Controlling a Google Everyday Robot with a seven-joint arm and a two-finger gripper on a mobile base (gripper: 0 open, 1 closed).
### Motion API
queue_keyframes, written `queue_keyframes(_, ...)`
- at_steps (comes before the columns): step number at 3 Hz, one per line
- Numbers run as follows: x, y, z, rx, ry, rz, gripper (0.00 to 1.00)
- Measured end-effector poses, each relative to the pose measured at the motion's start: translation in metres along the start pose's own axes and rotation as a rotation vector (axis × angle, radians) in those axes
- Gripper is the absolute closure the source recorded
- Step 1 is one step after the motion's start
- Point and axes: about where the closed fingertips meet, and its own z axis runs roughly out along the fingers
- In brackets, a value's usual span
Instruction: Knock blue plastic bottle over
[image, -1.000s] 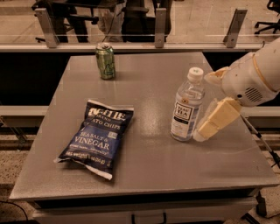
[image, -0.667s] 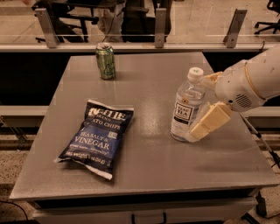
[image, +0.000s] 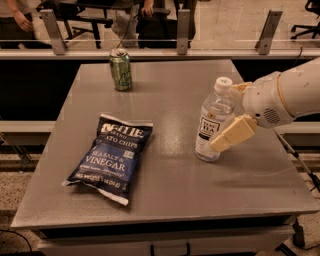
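A grey tabletop (image: 175, 195) seen from the front and slightly above. The blue plastic bottle (image: 214, 112) – clear, with a white cap and a white label in dark print – stands on its base toward the right side of the tabletop. The robot's white arm (image: 285, 95) reaches in from the right of the bottle, and its hand (image: 229, 117) is at the bottle with its two tan fingers (image: 235, 132) spread apart, gripping nothing: one slants across the bottle's lower right side, the other shows just right of the cap. Well left of the bottle and nearer the front edge lies a blue chip bag (image: 112, 157), flat. Behind the bottle and to its left, near the far edge, stands a green soda can (image: 120, 70) – upright.
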Motion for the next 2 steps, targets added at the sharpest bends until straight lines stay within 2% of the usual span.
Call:
queue_keyframes(1, -0.0050, -0.0022, -0.0007, -0.012, -0.045, 0.020, 0.21)
queue_keyframes(2, -0.0105, -0.0045, -0.0045, -0.029, -0.072, 0.032, 0.44)
